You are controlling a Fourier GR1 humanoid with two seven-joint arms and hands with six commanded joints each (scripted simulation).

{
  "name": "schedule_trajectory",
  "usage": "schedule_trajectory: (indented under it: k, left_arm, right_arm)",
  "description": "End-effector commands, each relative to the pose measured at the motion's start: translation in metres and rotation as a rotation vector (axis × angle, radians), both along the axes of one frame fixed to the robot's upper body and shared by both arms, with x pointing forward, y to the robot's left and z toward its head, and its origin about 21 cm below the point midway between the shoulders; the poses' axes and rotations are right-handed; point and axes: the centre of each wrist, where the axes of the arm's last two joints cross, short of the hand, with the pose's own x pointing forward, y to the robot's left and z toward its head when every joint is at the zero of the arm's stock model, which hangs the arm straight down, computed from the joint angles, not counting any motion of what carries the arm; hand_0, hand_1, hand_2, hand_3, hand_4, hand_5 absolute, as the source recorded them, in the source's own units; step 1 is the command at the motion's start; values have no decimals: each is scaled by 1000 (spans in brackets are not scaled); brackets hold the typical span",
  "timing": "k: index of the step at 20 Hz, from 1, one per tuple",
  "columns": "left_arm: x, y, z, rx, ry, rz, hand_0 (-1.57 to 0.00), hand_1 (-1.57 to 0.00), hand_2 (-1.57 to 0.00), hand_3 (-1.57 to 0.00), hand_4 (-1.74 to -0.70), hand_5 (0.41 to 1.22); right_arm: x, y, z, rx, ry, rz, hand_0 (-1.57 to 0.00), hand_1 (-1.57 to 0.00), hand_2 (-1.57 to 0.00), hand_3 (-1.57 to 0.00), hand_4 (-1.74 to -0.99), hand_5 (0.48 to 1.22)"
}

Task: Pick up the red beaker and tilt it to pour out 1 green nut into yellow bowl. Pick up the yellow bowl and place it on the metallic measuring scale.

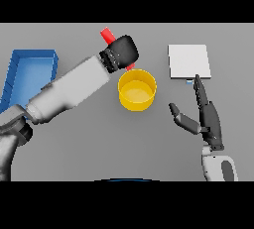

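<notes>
While the pour is in hand, the scene reads outward from the beaker as follows.

Red beaker (106,35): at about 11 o'clock from the yellow bowl, mostly hidden behind the left hand; one red end sticks out above the hand and a red sliver shows below it, just over the bowl's far rim. It sits tilted — how steeply cannot be told.

Left hand (120,52): fingers curled round the beaker, clamped on its body, the arm coming in from 8 o'clock.

Beaker handling: judged stiff, light and smooth-walled, so it could slip if the hold loosens; a hold round the middle of the body, as now, seems right for a slow, controlled tilt.

Green nut: none visible, neither in the bowl nor in the air.

Yellow bowl (137,90): upright at the table's centre, open mouth up, its inside showing only yellow. Probably rigid and light; the rim or side wall looks the place to take it, from 3 o'clock.

Right hand (206,116): at 3 o'clock from the bowl, fingers straight and spread from the thumb, holding nothing.

Metallic measuring scale (188,61): pale square plate at 2 o'clock from the bowl — nothing on it.

Blue bin (31,69): at 9 o'clock, well apart.

Grey table (149,143): carries everything.
</notes>
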Motion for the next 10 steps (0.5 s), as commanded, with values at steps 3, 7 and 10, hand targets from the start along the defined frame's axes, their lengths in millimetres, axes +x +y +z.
schedule_trajectory:
  k: [3, 7, 10]
  left_arm:
    - [-1, -5, 0, 99, -25, -54, -1571, -1571, -1571, -1559, -1738, 1221]
    - [-1, -10, -2, 208, -84, -134, -1571, -1571, -1571, -1566, -1734, 1221]
    - [-3, -15, -1, 280, -132, -167, -1571, -1571, -1571, -1568, -1732, 1221]
  right_arm:
    - [1, -4, 1, 9, 1, -6, 1, 1, 1, 1, -1147, 566]
    - [-1, 1, -1, -3, 0, -1, 1, 1, 1, 1, -1132, 573]
    - [-1, -2, -3, 6, 0, 8, 1, 1, 1, 1, -1135, 580]
